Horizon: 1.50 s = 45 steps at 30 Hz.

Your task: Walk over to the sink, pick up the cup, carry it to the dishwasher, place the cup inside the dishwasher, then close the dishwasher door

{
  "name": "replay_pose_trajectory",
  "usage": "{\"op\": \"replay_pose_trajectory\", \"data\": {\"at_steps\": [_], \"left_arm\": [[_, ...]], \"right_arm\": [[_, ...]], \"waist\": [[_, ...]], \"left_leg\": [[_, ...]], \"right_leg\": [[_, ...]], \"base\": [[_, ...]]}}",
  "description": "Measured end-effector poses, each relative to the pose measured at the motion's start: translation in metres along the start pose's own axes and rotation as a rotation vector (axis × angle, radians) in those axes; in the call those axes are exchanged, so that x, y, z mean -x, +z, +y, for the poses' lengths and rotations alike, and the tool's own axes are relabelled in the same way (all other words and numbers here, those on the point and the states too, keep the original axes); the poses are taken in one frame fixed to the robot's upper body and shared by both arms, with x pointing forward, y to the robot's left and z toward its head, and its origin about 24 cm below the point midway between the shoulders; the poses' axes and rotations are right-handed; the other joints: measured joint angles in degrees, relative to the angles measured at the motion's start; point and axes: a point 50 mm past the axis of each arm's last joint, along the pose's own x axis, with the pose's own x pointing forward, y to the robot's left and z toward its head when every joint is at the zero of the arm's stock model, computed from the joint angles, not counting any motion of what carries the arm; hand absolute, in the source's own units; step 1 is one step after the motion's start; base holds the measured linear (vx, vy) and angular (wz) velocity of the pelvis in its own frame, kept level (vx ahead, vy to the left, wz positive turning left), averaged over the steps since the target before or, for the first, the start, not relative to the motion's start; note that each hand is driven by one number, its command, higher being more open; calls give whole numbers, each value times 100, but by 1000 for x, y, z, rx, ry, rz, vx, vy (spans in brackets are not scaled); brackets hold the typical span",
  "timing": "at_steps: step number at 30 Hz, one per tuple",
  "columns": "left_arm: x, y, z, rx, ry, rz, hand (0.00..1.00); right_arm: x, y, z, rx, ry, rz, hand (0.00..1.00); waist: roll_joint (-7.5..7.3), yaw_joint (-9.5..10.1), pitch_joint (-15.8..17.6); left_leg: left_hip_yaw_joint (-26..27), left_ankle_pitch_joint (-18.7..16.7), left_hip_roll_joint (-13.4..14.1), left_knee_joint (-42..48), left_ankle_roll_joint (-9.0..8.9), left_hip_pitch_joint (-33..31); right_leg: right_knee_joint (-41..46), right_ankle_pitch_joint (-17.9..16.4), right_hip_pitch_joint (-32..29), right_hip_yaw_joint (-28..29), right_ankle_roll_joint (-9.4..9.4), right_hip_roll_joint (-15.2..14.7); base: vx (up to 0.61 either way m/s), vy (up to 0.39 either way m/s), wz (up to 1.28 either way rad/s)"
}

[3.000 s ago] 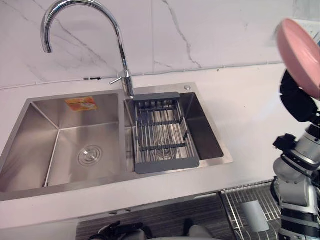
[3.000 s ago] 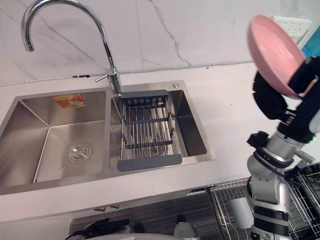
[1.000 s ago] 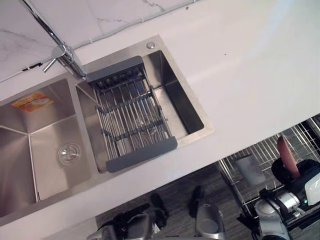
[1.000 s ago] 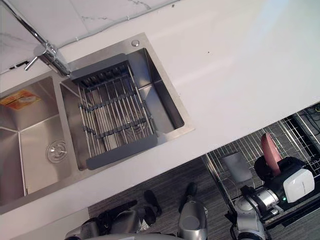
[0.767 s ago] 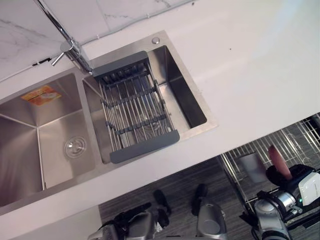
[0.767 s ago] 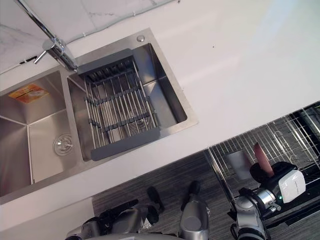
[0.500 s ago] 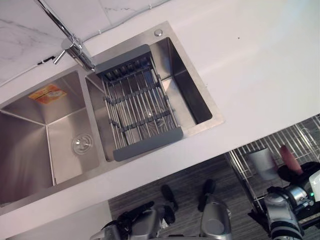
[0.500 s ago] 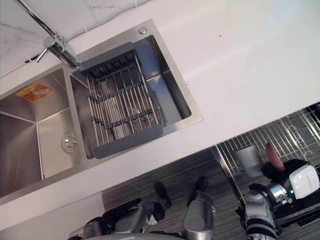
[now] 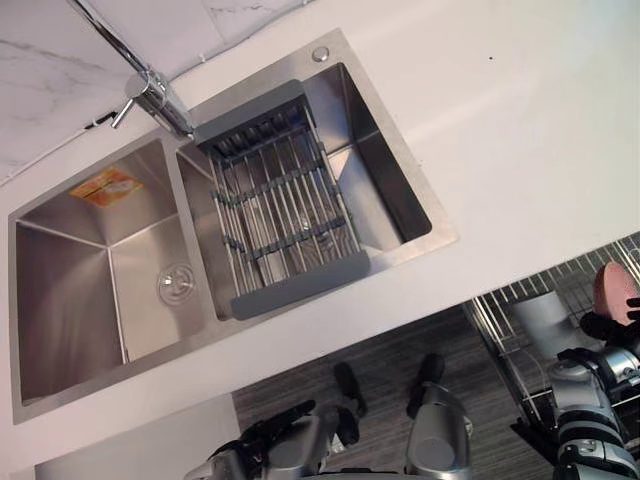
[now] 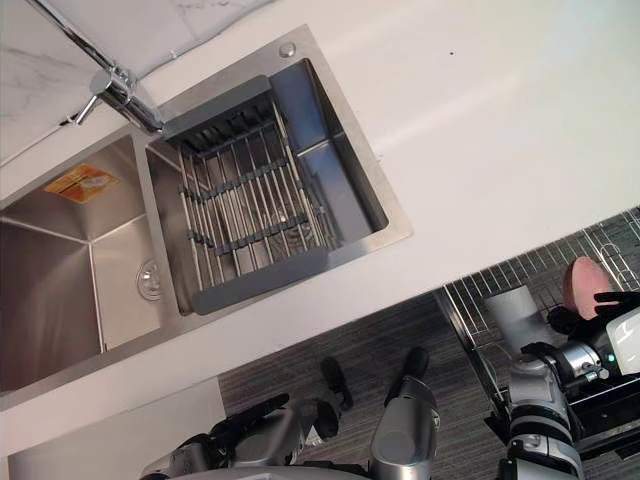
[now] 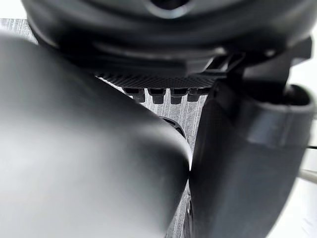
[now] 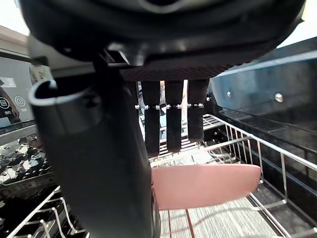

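Note:
A pink shallow dish (image 12: pixel 203 186) hangs over the wire dishwasher rack (image 12: pixel 237 144), pinched between the thumb (image 12: pixel 94 163) and the straight fingers (image 12: pixel 173 119) of my right hand (image 10: pixel 600 305). From the head it stands on edge as a pink oval (image 9: pixel 612 290) at the lower right, above the rack (image 10: pixel 462 305), below the counter's front edge. A grey cup (image 9: pixel 541 315) stands in that rack just left of the hand. My left hand (image 10: pixel 245 425) hangs low by my side with relaxed fingers, holding nothing.
A double steel sink (image 9: pixel 65 300) is set in the white counter (image 9: pixel 520 130), with a grey roll-up drying rack (image 9: pixel 280 200) across its right basin and a chrome tap (image 9: pixel 150 95) behind. Dark wood floor (image 9: pixel 390 350) lies in front of the counter, left of the rack.
The right hand has come down from beside the counter into the dishwasher rack with the pink dish. The head view has turned and tilted, so the sink has shifted in the picture.

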Motion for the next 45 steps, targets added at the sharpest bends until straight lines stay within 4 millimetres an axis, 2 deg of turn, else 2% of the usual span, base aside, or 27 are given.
{"op": "replay_pose_trajectory", "data": {"at_steps": [6,11,14,18,21,27,30,33,36,37,39,41,42,45], "left_arm": [[0,-1,2,10,4,4,100],[0,-3,3,16,11,9,100],[1,-1,6,10,20,6,100],[4,5,14,4,47,-10,100],[5,7,19,3,69,-15,100],[6,7,25,0,105,-11,100],[8,8,29,-2,128,-8,100],[8,8,31,-3,136,-6,100],[9,8,33,1,143,-5,100],[9,8,33,4,144,-5,100],[9,6,34,21,160,2,100],[9,3,36,45,180,15,100],[9,1,36,59,192,28,100],[9,-2,36,67,207,41,100]], "right_arm": [[11,5,11,-152,151,14,100],[26,7,17,-309,355,2,100],[35,6,22,-405,505,28,100],[59,6,32,-575,762,68,100],[73,7,30,-650,818,64,100],[71,20,15,-775,757,25,100],[60,25,-4,-868,634,10,100],[40,18,-32,-960,438,23,100],[17,-3,-66,-1062,153,71,100],[13,-9,-71,-1081,105,91,100],[8,-38,-85,-1156,-24,183,100],[13,-64,-87,-1222,-83,277,100],[23,-85,-83,-1275,-99,360,100],[49,-112,-64,-1393,-66,520,100]], "waist": [[-36,-62,24],[-100,-109,38],[-199,-116,45],[-437,-116,1],[-577,-119,-60],[-723,-129,-143],[-826,-148,-205],[-886,-194,-232],[-919,-299,-235],[-919,-305,-235],[-927,-394,-235],[-948,-466,-239],[-961,-493,-247],[-962,-506,-254]], "left_leg": [[58,-6,-3,-5,-7,5],[198,-27,39,7,-25,109],[277,-68,81,42,-34,150],[391,-252,244,356,56,99],[431,-386,342,576,55,93],[589,-586,455,771,84,243],[688,-685,493,816,93,307],[730,-743,500,856,109,302],[847,-854,518,916,99,306],[873,-870,521,918,98,307],[894,-895,513,887,96,315],[909,-892,495,828,96,372],[934,-888,485,784,91,422],[944,-877,454,712,82,512]], "right_leg": [[50,-28,-88,122,2,-30],[122,-48,-108,278,-42,18],[192,-96,-130,347,-70,49],[369,-230,-196,467,-132,134],[482,-300,-181,497,-148,163],[448,-298,-11,623,-147,273],[384,-291,41,717,-135,319],[359,-275,41,757,-113,337],[357,-273,2,859,-109,366],[357,-273,-11,887,-108,375],[359,-278,-23,912,-100,379],[374,-280,-21,915,-98,378],[395,-288,-6,928,-95,378],[396,-302,56,929,-78,366]], "base": [[-8,3,-8],[22,-22,-16],[15,-41,-15],[19,-76,-16],[30,-69,-9],[16,-16,-15],[-4,17,-18],[32,17,-7],[63,28,-15],[63,26,-21],[55,13,-8],[76,7,-5],[61,3,-7],[16,1,-2]]}}
